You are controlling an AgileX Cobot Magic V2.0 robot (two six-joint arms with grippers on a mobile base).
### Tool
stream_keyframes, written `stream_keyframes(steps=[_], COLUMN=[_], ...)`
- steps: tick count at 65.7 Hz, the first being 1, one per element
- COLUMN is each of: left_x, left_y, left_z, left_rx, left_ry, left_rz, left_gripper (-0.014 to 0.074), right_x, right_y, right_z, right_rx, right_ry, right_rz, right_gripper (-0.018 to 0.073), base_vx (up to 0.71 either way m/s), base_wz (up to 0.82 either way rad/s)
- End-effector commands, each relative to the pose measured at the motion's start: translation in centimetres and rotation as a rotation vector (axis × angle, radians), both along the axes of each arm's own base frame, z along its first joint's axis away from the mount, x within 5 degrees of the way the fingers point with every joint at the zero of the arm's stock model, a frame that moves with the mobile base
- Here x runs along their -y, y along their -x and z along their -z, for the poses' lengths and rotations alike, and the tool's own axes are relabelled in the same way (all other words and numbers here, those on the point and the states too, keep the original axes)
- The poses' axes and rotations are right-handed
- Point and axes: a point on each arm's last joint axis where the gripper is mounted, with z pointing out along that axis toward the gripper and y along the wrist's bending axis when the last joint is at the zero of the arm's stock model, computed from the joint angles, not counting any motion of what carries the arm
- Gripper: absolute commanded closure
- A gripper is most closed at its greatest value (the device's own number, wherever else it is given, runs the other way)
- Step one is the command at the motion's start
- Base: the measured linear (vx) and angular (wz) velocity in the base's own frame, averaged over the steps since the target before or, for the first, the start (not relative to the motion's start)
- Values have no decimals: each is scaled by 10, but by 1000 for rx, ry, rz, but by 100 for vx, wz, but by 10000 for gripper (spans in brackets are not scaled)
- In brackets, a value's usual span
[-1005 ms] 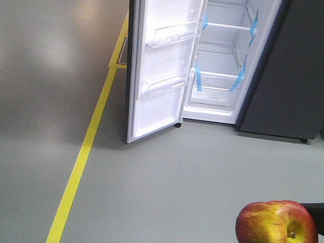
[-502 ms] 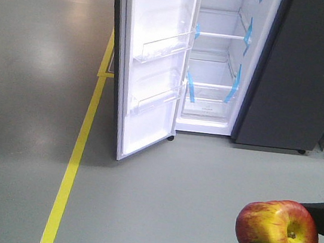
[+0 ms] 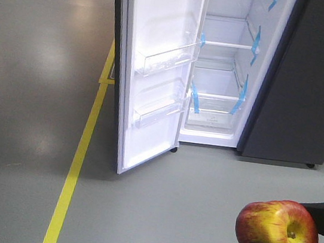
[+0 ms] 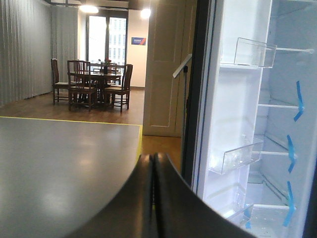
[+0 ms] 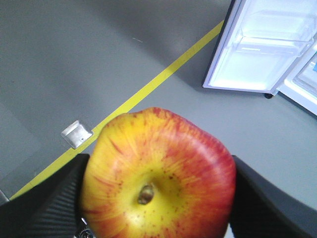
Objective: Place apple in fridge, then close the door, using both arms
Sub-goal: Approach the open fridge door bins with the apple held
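Since the earlier frame the fridge [image 3: 224,27] has shifted right in our front view. Our left gripper [image 4: 153,168] is closed on nothing. The door [image 3: 157,66] stands open left of the white shelves [image 3: 228,45]. Near right, our right gripper [image 5: 158,198] clamps the apple [image 3: 277,227], away from the fridge.

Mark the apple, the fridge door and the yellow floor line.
apple [image 3: 277,227], front view, middle of skin.
fridge door [image 3: 164,19], front view, white inner face.
yellow floor line [image 3: 77,164], front view, middle stretch.
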Motion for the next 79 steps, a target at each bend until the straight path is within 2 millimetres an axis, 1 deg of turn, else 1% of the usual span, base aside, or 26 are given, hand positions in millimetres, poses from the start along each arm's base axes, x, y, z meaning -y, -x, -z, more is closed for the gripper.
stream_keyframes(steps=[1,79], left_x=[0,0], left_y=[1,1], left_z=[2,2], left_rx=[59,59], left_ry=[7,7], left_rz=[-1,-1], left_gripper=[602,602], right_x=[-2,-2], right_y=[-2,-2], right_z=[-15,-15], right_rx=[82,82], right_ry=[-58,-58], right_rz=[-2,-2], right_gripper=[376,376], base_vx=[14,11], base_wz=[7,4])
